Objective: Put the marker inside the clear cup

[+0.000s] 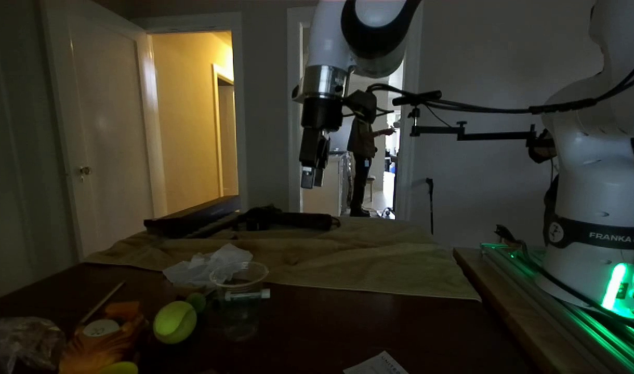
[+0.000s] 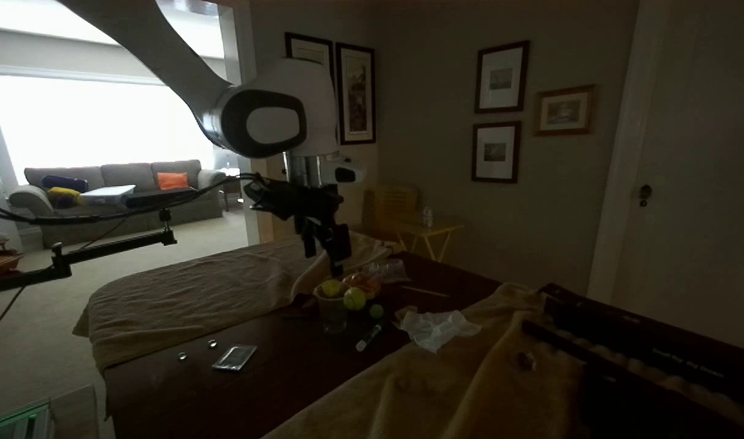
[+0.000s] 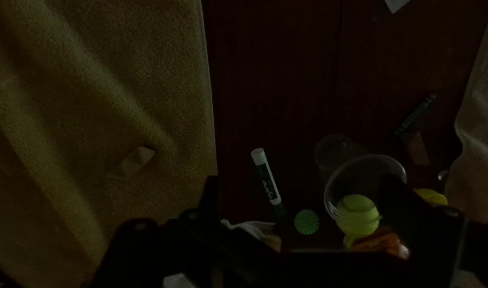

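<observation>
The marker, dark with a white end and white lettering, lies on the dark table in the wrist view (image 3: 267,178) and in both exterior views (image 1: 249,295) (image 2: 369,337). The clear cup stands upright beside it (image 1: 241,317) (image 2: 333,316); its rim and base show in the wrist view (image 3: 362,176). The yellow-green ball (image 3: 358,218) shows through the cup's side; in the exterior views it stands beside the cup. My gripper (image 1: 312,177) is open and empty, well above the table; its dark fingers (image 3: 302,182) are spread wide, the right one covering part of the cup.
A small green spiky ball (image 3: 307,221) lies near the marker's dark end. A crumpled white wrapper (image 2: 439,329), an orange object (image 1: 101,337) and a thin stick (image 1: 103,302) lie nearby. Tan towels (image 2: 213,299) and a long dark box (image 1: 192,215) lie on the table.
</observation>
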Action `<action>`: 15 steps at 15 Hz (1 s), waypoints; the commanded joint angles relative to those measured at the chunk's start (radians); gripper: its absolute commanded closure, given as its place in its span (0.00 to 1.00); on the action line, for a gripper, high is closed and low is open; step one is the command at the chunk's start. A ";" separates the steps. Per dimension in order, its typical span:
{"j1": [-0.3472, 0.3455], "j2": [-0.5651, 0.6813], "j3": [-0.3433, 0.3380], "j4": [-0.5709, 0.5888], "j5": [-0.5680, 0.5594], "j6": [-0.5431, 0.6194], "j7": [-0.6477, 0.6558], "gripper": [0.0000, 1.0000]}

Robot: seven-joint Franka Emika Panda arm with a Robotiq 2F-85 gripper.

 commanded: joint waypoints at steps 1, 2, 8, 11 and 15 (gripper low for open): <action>-0.008 0.097 -0.020 0.049 0.067 0.000 -0.205 0.00; -0.008 0.042 -0.007 0.008 0.023 0.002 -0.108 0.00; -0.010 0.067 -0.005 0.012 0.027 0.023 -0.133 0.00; -0.014 0.129 -0.007 0.027 0.005 0.103 -0.183 0.00; -0.031 0.221 -0.003 0.060 0.023 0.186 -0.280 0.00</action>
